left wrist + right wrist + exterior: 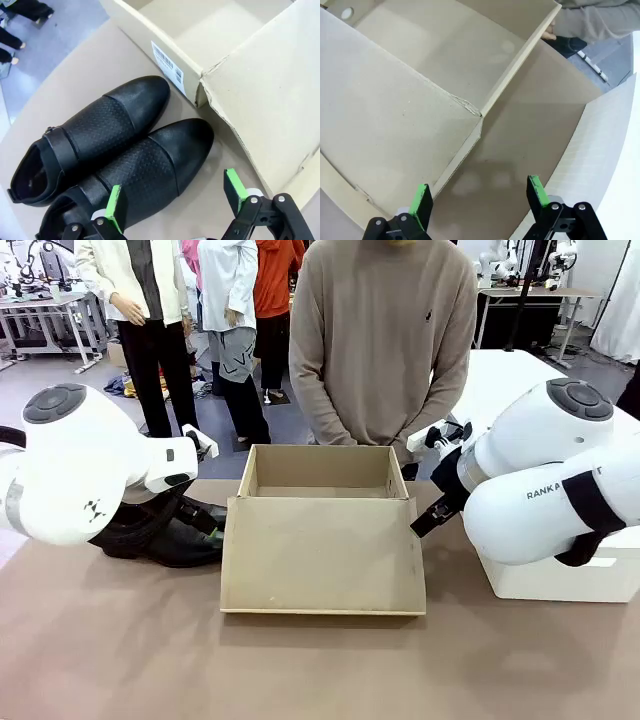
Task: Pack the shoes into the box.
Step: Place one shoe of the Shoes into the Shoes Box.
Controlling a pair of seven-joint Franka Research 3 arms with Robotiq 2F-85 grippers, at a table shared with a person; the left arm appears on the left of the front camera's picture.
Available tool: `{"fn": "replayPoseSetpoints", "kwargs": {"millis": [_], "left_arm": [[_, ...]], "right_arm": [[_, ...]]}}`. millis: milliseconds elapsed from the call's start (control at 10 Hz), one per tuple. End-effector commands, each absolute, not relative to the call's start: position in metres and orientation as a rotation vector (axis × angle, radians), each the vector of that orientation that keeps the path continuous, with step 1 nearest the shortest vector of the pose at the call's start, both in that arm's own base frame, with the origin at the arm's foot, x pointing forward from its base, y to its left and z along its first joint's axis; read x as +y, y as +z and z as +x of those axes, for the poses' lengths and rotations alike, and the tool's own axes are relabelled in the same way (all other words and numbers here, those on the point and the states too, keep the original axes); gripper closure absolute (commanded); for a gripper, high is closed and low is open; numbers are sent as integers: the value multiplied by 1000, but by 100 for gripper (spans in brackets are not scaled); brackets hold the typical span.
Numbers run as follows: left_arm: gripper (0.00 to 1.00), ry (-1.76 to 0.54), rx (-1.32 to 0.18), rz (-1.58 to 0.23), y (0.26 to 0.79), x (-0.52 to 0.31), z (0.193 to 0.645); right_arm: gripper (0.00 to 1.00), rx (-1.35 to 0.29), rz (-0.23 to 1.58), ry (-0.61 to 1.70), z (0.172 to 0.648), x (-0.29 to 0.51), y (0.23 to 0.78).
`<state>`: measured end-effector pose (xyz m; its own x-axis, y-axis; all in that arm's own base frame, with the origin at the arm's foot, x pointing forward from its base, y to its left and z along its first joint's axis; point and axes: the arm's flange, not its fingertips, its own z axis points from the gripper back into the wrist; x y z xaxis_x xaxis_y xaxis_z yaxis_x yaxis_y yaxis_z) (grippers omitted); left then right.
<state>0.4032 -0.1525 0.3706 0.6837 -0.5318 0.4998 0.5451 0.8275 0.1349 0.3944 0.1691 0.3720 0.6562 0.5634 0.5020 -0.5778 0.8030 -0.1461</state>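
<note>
Left wrist view shows my left gripper [174, 196] spread above the shoes [125, 145], which lie just beside the open box [137, 32], I think to straddle one, while my right gripper [479, 192], also spread, hovers near its lid [385, 115].

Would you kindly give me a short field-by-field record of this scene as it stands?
Box: tan cardboard shoebox, open, lid flat, empty
Shoes: glossy black leather pair, side by side on brown table, outside box
Left gripper: open, above shoes
Right gripper: open, above table between box and white block
Person: standing behind box
</note>
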Motion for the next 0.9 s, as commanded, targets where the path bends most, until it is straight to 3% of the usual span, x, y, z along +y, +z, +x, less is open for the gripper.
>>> {"fn": "replayPoseSetpoints", "kwargs": {"millis": [0,800], "left_arm": [[0,-604,-552,-25,371,-153,403],[0,-604,-552,-25,371,-153,403]], "right_arm": [[0,-560,27,647,394,169,372],[0,-560,27,647,394,169,372]]}}
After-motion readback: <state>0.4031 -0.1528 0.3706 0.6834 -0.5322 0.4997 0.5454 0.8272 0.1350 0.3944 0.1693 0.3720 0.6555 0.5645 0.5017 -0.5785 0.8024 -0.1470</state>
